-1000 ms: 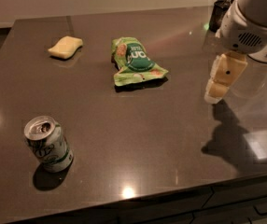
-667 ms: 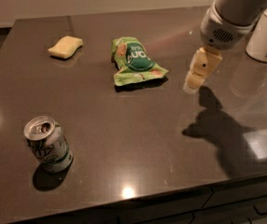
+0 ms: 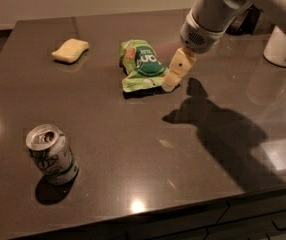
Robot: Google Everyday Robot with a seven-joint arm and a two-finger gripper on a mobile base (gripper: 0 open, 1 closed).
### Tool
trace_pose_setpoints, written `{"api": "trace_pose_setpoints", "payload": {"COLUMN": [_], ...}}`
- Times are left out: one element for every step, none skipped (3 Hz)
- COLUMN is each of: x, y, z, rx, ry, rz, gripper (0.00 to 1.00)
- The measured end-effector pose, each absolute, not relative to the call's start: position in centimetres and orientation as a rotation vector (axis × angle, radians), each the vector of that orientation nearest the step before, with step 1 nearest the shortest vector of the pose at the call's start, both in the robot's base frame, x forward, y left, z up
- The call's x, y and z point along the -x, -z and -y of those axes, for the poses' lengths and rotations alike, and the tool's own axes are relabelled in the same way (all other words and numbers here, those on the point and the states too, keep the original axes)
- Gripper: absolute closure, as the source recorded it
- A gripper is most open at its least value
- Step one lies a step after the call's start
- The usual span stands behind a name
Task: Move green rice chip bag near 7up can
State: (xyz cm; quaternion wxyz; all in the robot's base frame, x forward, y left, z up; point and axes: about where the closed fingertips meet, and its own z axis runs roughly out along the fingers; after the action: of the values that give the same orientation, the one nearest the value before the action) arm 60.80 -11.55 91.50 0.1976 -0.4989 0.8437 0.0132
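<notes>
One green bag [image 3: 143, 66] of chips lies on one dark table [image 3: 133, 134]. One can [image 3: 50, 155] stands well apart from the bag, nearer to the camera and off to the left of it. One yellow sponge [image 3: 70, 50] lies to the left of the bag, near it. One white tub [image 3: 283, 48] stands far to the right of the bag. One gripper [image 3: 175, 78] hangs just beside the right edge of the bag, on one big arm [image 3: 213, 14]

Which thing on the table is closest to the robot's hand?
The green rice chip bag. The hand hangs right by its edge, while the yellow sponge and the 7up can sit much farther away.
</notes>
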Motion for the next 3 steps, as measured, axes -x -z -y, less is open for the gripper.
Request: {"api": "trace_pose_setpoints", "payload": {"x": [-63.2,-64.7,-66.1], "y": [-89.4,-88.4,-87.9], "z": [7.7,5.3,3.5], "rx": [1.369,1.363,1.343], "ry": [-0.147,-0.219,-0.284], "rz": [-2.381,-2.384,-2.387], "gripper": [0.00,0.00,0.00]}}
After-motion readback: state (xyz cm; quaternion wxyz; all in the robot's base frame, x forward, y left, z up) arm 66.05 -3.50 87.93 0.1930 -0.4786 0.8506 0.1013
